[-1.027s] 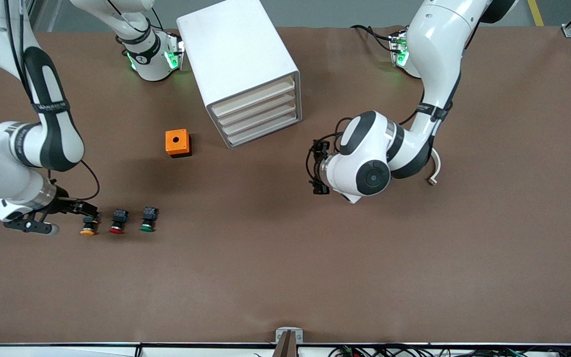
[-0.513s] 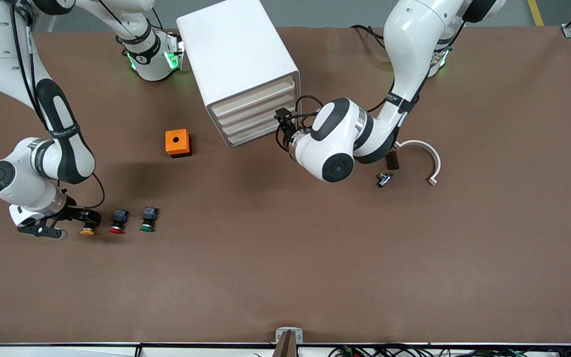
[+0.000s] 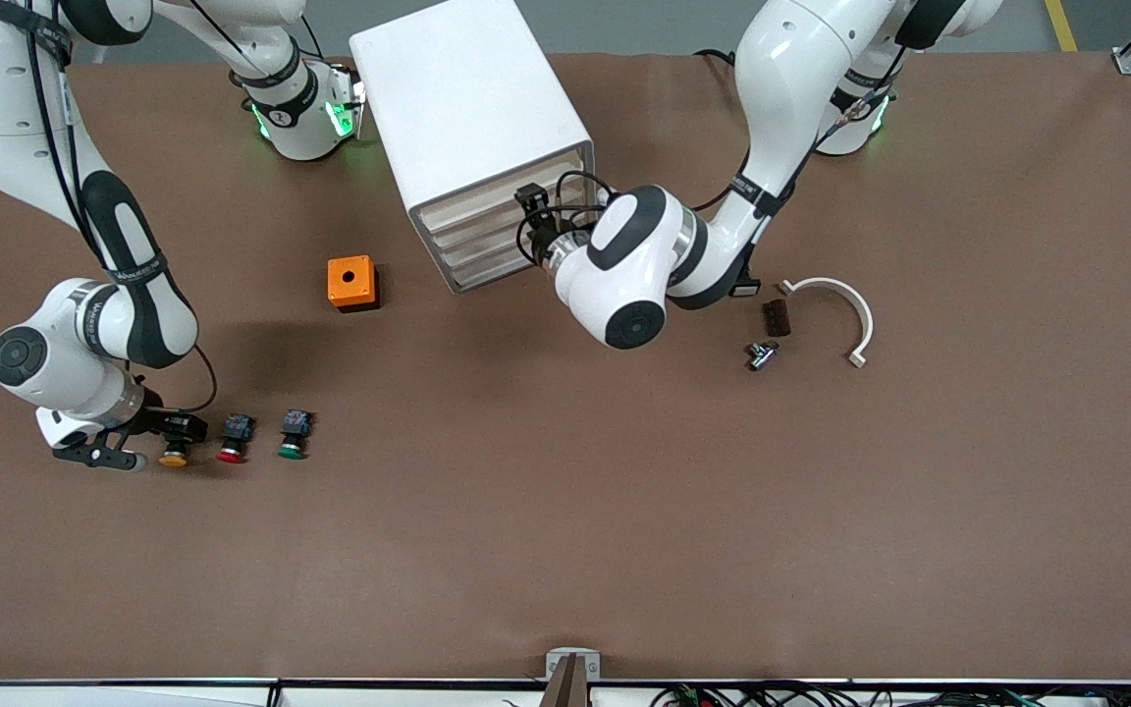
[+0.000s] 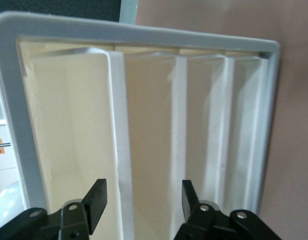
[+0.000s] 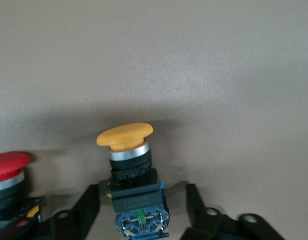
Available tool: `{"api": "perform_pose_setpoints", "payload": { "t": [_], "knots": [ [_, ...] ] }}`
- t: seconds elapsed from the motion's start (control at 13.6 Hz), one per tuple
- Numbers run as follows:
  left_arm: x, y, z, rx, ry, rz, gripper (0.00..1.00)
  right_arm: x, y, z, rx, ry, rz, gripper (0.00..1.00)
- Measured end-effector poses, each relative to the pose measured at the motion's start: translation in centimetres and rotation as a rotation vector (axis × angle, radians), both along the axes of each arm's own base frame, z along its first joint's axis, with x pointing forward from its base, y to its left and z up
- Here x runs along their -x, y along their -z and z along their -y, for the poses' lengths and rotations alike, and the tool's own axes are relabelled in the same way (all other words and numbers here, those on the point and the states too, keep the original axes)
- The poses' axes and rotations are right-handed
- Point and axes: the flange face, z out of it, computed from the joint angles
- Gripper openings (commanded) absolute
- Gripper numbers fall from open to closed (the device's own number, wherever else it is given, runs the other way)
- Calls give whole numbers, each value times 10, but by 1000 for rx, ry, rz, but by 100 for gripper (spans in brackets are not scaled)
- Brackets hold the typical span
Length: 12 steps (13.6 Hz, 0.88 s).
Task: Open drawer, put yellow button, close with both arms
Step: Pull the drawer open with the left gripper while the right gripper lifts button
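Note:
The white cabinet (image 3: 467,108) stands near the arms' bases, its four cream drawer fronts all pushed in. The uppermost drawer (image 3: 499,190) (image 4: 69,125) is shut. My left gripper (image 3: 529,208) (image 4: 142,199) is right at the fronts, open, its fingers (image 4: 96,200) straddling the raised lip between the uppermost drawer and the one below. The yellow button (image 3: 173,454) (image 5: 126,145) lies on the mat at the right arm's end. My right gripper (image 3: 176,430) (image 5: 142,205) is down around its black-and-blue body, open, a small gap on each side.
Red button (image 3: 231,439) (image 5: 8,170) and green button (image 3: 293,435) lie in a row beside the yellow one. An orange box (image 3: 351,282) sits beside the cabinet. A white curved piece (image 3: 861,305), dark block (image 3: 776,316) and small metal part (image 3: 760,353) lie toward the left arm's end.
The left arm swung from over the mat to the cabinet's drawer fronts, uncovering the dark block and metal part. Both grippers' fingers have narrowed; the right one settled around the yellow button.

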Motion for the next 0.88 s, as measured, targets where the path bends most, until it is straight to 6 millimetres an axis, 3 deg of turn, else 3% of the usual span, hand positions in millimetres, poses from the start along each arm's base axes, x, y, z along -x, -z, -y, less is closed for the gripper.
{"api": "perform_pose_setpoints", "payload": {
  "t": [0.22, 0.37, 0.44, 0.59, 0.73, 0.88],
  "knots": [
    [15, 8, 12, -11, 21, -14, 35, -1, -4, -4, -10, -11, -29, 0],
    [20, 10, 15, -14, 30, -18, 0, -4, -19, -8, -29, -7, -83, 0],
    [21, 8, 16, -7, 30, -25, 0, -8, -37, -11, -41, 7, -108, 0],
    [20, 4, 16, -1, 30, -35, 0, -14, -91, -31, -67, 72, -145, 0],
    [12, 4, 10, -3, 16, -41, 0, -9, -161, -77, -87, 179, -173, 0],
    [-12, 3, -10, 7, -21, -34, 0, 8, -224, -143, -112, 297, -189, 0]
  ]
}}
